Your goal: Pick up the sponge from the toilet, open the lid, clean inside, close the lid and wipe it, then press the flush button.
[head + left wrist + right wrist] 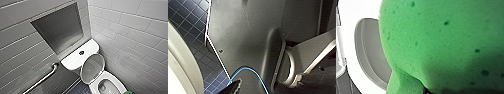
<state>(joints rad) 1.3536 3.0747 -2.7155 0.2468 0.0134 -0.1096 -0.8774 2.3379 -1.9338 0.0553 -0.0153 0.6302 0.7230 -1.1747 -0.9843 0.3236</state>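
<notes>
**Green sponge (443, 42) crowding my right wrist camera, toilet lid standing open**

From my head camera I am looking down into a tiled corner. The toilet (72, 61) is sitting against the wall with its lid (92, 68) raised and leaning back on the tank, and the bowl (111, 76) is lying open below it. The flush button (81, 52) is showing dark in the middle of the white tank top. A sliver of the sponge (128, 92) is poking in at the lower edge, just beside the bowl's rim. A metal grab bar (46, 76) is running along the grey wall near the tank, under a recessed niche (60, 27).

My left wrist camera is looking past my own dark plate at a blue cable (250, 75), dark blue floor tiles (188, 22) and a white curve of the toilet (180, 65). How my left gripper is standing I cannot tell.

My right wrist camera is pressed close to the sponge – its pitted green surface is taking up most of the picture – with the white seat and the grey opening of the bowl (368, 52) showing behind it. Whether my right gripper is clamping the sponge I cannot tell.
</notes>
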